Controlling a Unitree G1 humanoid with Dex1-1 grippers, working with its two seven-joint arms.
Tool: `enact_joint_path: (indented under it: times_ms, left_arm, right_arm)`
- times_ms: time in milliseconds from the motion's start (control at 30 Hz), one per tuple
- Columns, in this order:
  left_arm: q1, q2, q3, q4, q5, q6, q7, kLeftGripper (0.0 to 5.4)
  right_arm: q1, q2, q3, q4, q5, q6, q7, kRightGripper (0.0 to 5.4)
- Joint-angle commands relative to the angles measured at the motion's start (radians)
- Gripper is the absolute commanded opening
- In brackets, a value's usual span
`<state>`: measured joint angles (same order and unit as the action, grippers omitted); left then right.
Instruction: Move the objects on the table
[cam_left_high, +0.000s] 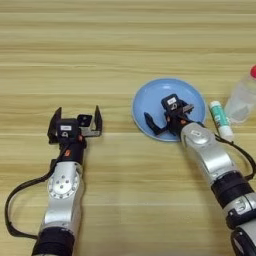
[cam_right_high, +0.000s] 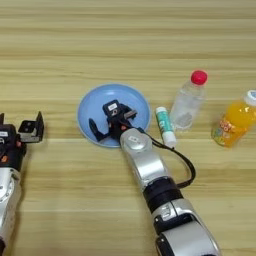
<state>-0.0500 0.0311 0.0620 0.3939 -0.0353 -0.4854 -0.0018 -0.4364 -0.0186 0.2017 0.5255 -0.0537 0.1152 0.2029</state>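
The left end effector (cam_left_high: 75, 123) is hovering at the near left of the surface (cam_left_high: 125, 45), its fingers spread wide and holding nothing. The right end effector (cam_right_high: 111, 122) is reaching over the light-blue plate (cam_right_high: 135, 102), fingers spread and pinching nothing. The plate looks rigid, shallow and smooth, so its rim is probably the only hold. Just right of the plate a white-and-green tube (cam_right_high: 164, 126) is lying; it should be light and may roll. Farther right a clear bottle with a red cap (cam_right_high: 188, 101) is standing close beside the tube, crowding any approach. At the far right the orange-juice bottle (cam_right_high: 235, 121) is standing, likely heavier and slippery; its waist seems the best grip
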Motion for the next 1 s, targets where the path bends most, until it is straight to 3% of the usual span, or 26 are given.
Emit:
enact_joint_path:
  times_ms: [33, 133, 367, 567, 900, 1000]
  left_arm:
    - [0.011, -0.002, -0.005, -0.016, 0.017, 0.017, 0.005, 5.40]
    - [0.013, -0.003, -0.006, -0.021, 0.017, 0.018, 0.006, 5.40]
    - [0.018, -0.004, -0.009, -0.034, 0.018, 0.025, 0.009, 5.40]
    - [0.017, -0.007, -0.012, -0.035, 0.021, 0.027, 0.013, 5.40]
    - [0.016, -0.006, -0.012, -0.035, 0.022, 0.028, 0.014, 5.40]
    - [0.013, -0.005, -0.010, -0.031, 0.021, 0.027, 0.013, 5.40]
  right_arm:
    - [0.040, 0.006, 0.005, 0.032, -0.002, 0.032, 0.022, 5.38]
    - [0.079, 0.005, 0.010, -0.009, 0.001, 0.060, 0.028, 5.38]
    - [0.266, -0.009, 0.089, -0.346, 0.014, 0.210, 0.099, 5.38]
    - [0.376, -0.023, 0.133, -0.510, 0.017, 0.302, 0.116, 5.38]
    - [0.431, -0.058, 0.124, -0.607, 0.005, 0.346, 0.090, 5.38]
    - [0.437, -0.056, 0.126, -0.638, 0.011, 0.319, 0.090, 5.38]
